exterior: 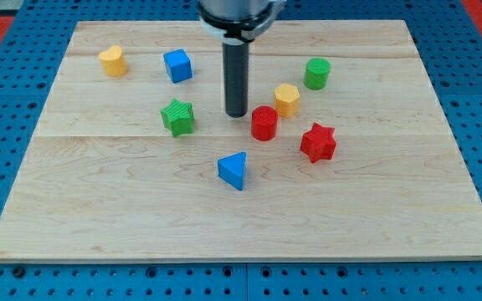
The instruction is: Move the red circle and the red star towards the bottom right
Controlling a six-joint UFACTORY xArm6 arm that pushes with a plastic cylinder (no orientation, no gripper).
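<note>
Two red blocks sit right of centre on the table (99, 209): red circle (264, 123), red star (317, 141) lower right; my tip (236, 114), a bare rod grasping nothing, stands just left of the circle; approach step, seemingly; next, push rightward and down.

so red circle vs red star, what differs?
Shape: the red circle is a smooth round cylinder; the red star has pointed lobes.
Place: the circle sits nearer the view's top and left, the star toward the view's bottom right of it.
Neighbours: my tip stands just left of the circle; the star is farther from it. The yellow block sits close above the circle.
Both are red, resting on the board, apart.
</note>
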